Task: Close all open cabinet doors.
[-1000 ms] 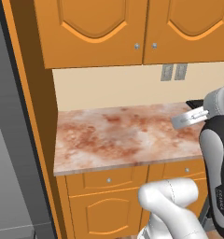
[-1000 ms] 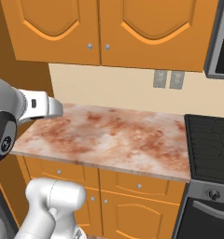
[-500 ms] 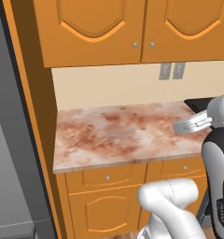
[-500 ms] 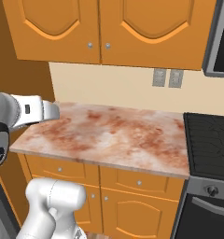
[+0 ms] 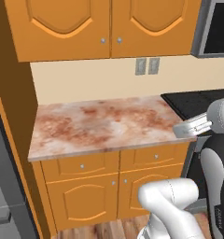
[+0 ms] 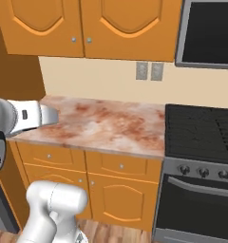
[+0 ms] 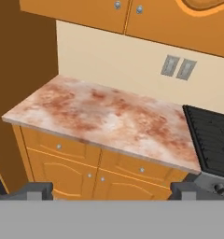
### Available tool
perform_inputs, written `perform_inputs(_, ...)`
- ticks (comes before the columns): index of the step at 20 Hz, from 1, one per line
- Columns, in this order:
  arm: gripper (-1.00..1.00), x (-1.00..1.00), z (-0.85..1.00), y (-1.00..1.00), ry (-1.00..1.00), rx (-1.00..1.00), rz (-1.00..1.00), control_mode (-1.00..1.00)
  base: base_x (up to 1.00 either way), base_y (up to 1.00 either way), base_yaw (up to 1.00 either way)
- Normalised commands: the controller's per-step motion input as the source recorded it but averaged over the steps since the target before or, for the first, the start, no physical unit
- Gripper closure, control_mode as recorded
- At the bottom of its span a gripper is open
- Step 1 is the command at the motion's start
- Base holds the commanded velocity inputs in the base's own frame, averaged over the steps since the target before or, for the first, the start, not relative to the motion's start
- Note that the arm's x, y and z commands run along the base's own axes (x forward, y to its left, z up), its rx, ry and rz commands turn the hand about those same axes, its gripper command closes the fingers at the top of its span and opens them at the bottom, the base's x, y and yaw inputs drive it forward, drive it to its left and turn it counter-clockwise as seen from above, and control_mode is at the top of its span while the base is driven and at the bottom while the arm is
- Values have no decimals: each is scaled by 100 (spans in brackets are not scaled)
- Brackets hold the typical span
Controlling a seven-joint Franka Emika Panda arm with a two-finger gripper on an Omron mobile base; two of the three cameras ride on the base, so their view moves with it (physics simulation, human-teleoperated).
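I see two upper doors point(image 5: 109, 25) above the counter, orange-brown with arched panels. Both sit flush, edges meeting at the centre seam, silver knobs point(image 6: 81, 40) side by side there.

Bright, even, rendered light with no visible source. All three views are sharp, with no blur, glare or edge bending. No shadow lies under the cabinet doors point(image 5: 109, 28) on the cream wall point(image 6: 101, 78). The marbled bench point(image 7: 109, 116) is flatly lit.
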Motion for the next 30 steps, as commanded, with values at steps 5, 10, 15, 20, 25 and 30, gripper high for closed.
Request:
perform_inputs(5,-100,0,0,0,0,0,0,100,-25,-89,0)
perform_inputs(10,-100,0,0,0,0,0,0,100,-24,-96,0)
perform_inputs(15,-100,0,0,0,0,0,0,100,-24,-97,0)
perform_inputs(20,-100,0,0,0,0,0,0,100,-31,-97,0)
perform_inputs(25,-100,0,0,0,0,0,0,100,-31,-97,0)
perform_inputs(30,-100,0,0,0,0,0,0,100,-24,-94,0)
